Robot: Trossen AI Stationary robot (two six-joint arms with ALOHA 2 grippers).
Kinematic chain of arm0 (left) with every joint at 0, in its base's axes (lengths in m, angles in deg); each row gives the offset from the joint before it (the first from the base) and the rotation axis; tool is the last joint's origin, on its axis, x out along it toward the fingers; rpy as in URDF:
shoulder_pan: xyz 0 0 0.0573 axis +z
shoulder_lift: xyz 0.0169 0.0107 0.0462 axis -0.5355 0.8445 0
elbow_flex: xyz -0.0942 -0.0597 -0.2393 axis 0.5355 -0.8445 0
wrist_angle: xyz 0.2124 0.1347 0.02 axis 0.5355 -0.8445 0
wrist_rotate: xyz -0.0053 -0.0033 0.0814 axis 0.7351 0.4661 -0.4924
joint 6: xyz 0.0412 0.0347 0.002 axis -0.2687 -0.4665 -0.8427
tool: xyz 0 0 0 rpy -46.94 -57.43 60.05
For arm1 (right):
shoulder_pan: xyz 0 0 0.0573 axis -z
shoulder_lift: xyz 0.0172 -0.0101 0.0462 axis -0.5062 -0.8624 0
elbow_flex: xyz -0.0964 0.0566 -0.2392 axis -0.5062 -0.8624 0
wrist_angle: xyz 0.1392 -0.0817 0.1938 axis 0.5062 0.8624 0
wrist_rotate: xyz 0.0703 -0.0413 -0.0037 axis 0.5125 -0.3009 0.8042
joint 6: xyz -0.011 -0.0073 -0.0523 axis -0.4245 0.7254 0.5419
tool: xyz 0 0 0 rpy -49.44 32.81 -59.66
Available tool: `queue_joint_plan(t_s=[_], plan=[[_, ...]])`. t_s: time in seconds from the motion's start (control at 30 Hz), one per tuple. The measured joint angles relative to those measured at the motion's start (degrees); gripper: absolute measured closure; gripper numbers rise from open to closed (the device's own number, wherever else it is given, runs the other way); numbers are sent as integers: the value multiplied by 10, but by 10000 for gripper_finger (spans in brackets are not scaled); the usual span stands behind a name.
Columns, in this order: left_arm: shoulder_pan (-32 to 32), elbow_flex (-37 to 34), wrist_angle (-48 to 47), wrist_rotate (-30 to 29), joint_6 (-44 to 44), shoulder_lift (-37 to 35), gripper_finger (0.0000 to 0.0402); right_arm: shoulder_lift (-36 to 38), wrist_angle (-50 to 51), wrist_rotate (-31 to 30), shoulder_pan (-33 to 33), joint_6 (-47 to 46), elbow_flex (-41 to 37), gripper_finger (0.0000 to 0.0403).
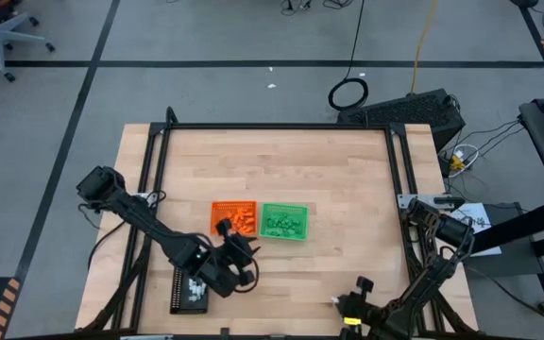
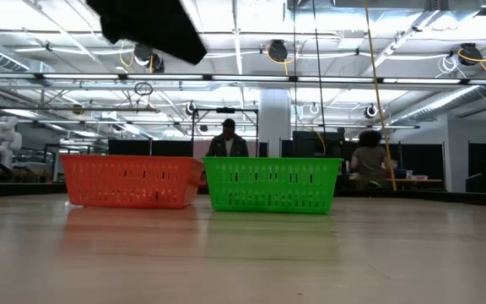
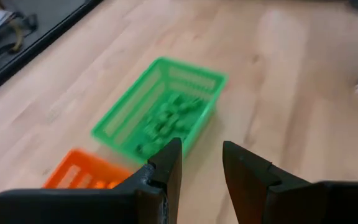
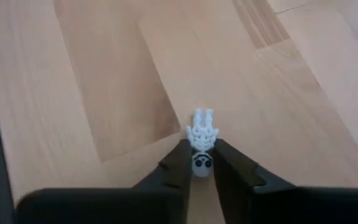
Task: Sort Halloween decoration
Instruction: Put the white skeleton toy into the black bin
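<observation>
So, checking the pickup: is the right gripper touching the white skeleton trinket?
Touching: in the right wrist view, the right gripper pinches the white skeleton trinket between both fingertips.

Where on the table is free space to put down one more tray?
The far half of the table, beyond the orange tray and green tray, is bare; so is the right side beside the green tray. The near left is crowded: black tray, left end effector.

Evenly bright under overhead ceiling strips (image 2: 251,29); glare there; green tray (image 3: 160,115) beyond left claw (image 3: 202,165) motion-blurred.
</observation>
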Motion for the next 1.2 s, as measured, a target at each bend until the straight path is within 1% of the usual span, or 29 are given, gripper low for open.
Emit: queue_joint_plan(t_s=[0.13,0.2,0.3,0.43,0.6,0.77,0.93,1.07,1.2], plan=[[-1,0,90,1,-77,7,285,0,4,-11,1,17,-1,390],[-3,0,137,13,-136,19,285,-1,5,-19,1,28,-1,395],[-8,0,209,42,-204,37,285,-1,7,-31,3,42,-2,388],[-9,0,285,85,-232,59,285,-1,5,-57,4,67,-2,392],[-11,0,355,128,-272,97,285,-1,0,-95,5,101,-2,397],[-16,0,412,131,-312,128,285,-1,-22,-135,9,153,0,397],[-17,0,429,136,-319,134,285,-1,-28,-185,14,243,26,397],[-19,0,429,127,-320,134,285,-1,-29,-223,17,364,58,397],[-19,0,433,125,-320,134,285,0,-27,-241,22,486,91,397]])
